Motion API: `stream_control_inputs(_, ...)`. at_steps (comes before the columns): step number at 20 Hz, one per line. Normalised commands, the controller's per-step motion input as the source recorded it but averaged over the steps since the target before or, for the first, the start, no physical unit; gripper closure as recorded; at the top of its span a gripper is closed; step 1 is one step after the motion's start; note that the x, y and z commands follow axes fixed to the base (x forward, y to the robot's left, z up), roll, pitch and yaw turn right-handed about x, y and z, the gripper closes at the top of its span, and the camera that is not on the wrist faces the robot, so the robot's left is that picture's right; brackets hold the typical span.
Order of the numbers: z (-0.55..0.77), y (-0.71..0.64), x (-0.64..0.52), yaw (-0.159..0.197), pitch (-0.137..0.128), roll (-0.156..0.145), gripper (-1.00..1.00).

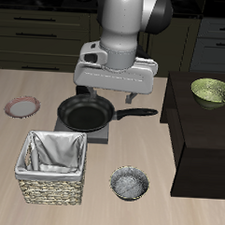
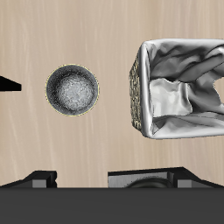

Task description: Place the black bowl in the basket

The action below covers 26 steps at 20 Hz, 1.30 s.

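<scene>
The black bowl (image 1: pixel 129 183) stands upright on the wooden table near its front edge, with a thin yellow rim and a speckled grey inside. It also shows in the wrist view (image 2: pixel 72 89). The basket (image 1: pixel 53 165) is woven wicker with pale cloth lining and stands beside the bowl, a short gap apart; the wrist view shows it too (image 2: pixel 179 87). My gripper (image 1: pixel 111 94) hangs high over the back of the table, above the frying pan and well away from the bowl and the basket. Its fingers are spread and hold nothing.
A black frying pan (image 1: pixel 84 111) with a long handle sits on a grey stove plate under the gripper. A small pink-rimmed plate (image 1: pixel 22 106) lies farther along the table. A yellow-green patterned bowl (image 1: pixel 211 90) sits on a dark cabinet (image 1: pixel 202 138) on the table.
</scene>
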Motion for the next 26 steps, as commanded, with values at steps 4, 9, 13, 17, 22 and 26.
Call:
stream_control_inputs(4, -0.03, 0.13, 0.29, -0.012, 0.005, 0.011, -1.00)
stream_control_inputs(9, -0.09, 0.15, 0.12, 0.012, 0.001, 0.007, -1.00)
stream_control_inputs(13, -0.01, 0.09, 0.14, -0.029, 0.015, 0.001, -1.00)
stream_control_inputs(17, 0.01, 0.05, 0.15, -0.010, -0.008, -0.022, -1.00)
stream_control_inputs(22, 0.01, -0.01, 0.08, 0.008, -0.020, -0.006, -1.00)
stream_control_inputs(26, -0.07, 0.03, 0.15, -0.009, 0.009, 0.007, -1.00)
